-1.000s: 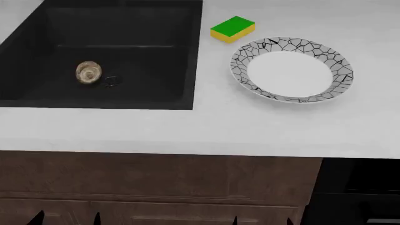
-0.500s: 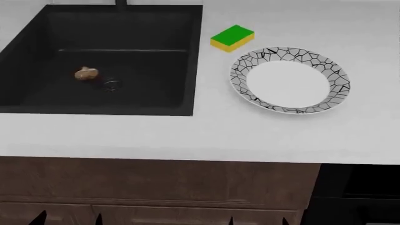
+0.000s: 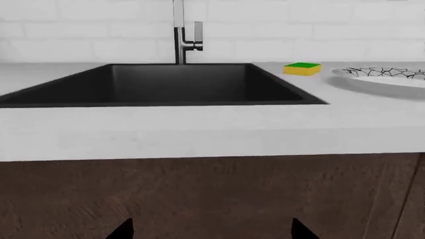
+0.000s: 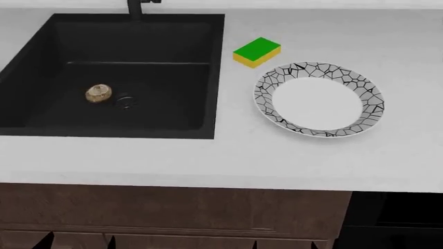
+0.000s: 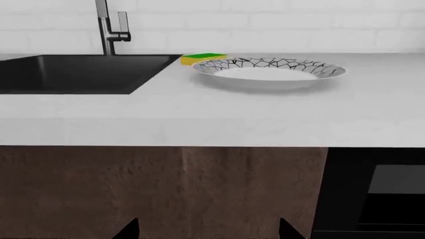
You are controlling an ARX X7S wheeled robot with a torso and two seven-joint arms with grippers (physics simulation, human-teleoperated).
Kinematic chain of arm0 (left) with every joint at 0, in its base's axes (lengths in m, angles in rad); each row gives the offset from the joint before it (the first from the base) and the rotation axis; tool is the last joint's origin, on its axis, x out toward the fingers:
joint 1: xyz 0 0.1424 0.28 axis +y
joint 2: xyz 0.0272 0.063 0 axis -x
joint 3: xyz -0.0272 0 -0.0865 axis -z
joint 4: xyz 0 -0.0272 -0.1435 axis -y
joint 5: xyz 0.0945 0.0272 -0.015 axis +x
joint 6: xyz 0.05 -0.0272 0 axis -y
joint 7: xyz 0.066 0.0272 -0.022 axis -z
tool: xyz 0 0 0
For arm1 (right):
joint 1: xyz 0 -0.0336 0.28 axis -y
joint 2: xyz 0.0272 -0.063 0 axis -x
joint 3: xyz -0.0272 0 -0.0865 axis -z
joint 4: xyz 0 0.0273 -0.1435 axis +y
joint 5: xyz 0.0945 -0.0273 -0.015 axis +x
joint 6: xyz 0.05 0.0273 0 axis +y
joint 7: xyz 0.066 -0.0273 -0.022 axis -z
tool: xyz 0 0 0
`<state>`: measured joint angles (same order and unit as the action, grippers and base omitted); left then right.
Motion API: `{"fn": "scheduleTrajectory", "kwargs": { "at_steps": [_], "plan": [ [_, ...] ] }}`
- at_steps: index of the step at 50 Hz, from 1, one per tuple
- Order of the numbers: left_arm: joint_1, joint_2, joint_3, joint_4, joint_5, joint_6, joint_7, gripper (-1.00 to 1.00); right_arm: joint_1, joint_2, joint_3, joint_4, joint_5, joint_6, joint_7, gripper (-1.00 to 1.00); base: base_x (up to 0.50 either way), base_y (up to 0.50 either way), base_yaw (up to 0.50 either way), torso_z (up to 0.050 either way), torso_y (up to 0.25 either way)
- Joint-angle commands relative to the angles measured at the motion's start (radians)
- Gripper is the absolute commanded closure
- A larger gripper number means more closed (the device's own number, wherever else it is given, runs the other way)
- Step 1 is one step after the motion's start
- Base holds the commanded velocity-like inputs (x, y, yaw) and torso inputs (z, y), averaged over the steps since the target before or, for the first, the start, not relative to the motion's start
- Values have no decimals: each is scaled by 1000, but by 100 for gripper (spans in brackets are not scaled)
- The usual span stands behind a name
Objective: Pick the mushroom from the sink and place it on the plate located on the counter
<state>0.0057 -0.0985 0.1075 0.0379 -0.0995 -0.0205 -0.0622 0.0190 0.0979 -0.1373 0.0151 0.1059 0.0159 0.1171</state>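
The mushroom (image 4: 98, 93) lies on the floor of the sink (image 4: 173, 46), just beside its drain (image 4: 125, 101). The plate (image 4: 318, 99) sits on the bench (image 4: 229, 155) beside the sink, bare. Both arms' jaws stand apart, tips below the bench edge.

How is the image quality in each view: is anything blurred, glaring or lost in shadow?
Head view: even light, no glare; the mushroom reads clearly against the dark sink, beside the drain. Left wrist view: sharp, but the basin is uniformly black, so its floor is hidden. Right wrist view: the plate throws a soft shadow on the counter; no blur.
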Motion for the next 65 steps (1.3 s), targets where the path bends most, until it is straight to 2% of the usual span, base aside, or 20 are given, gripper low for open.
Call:
{"fn": "scheduleTrajectory", "kwargs": {
  "at_steps": [1, 7, 13, 19, 27, 33, 40, 53, 65],
  "plan": [
    [4, -15, 18, 33, -13, -24, -15, -100, 3, 12, -13, 2, 15, -1, 11, -100, 0, 0, 0, 50, 0],
    [15, -22, 24, 107, -32, -87, -24, -100, 0, 20, -17, -31, 24, 21, 21, -100, 0, 0, 0, 50, 0],
    [-45, -40, 22, 205, -66, -212, -27, -100, 27, 46, -12, -149, 30, 115, 38, -100, 0, 0, 0, 8, 0],
    [-166, -66, 19, 333, -111, -417, -31, -100, 86, 75, -4, -258, 29, 229, 54, -100, 0, 0, 0, 0, 0],
    [-300, -82, 13, 383, -161, -573, -27, -100, 171, 123, 24, -384, 49, 395, 63, -100, 0, 0, 0, 0, 0],
    [-465, -64, -21, 357, -214, -706, -44, -100, 312, 154, 26, -402, 64, 527, 51, -100, 0, 0, 0, 0, 0],
    [-640, -43, -23, 242, -241, -781, -42, -100, 475, 169, 12, -369, 78, 623, 25, -100, 0, 0, 0, 0, 0],
    [-837, -27, 16, -16, -220, -733, -9, -100, 735, 184, -2, -239, 105, 734, -27, -100, 0, 0, 0, 0, 0],
    [-1115, 16, 69, -353, -189, -696, 22, -100, 1025, 157, -42, 132, 90, 716, -82, -100, 0, 0, 0, 0, 0]
  ]
}}
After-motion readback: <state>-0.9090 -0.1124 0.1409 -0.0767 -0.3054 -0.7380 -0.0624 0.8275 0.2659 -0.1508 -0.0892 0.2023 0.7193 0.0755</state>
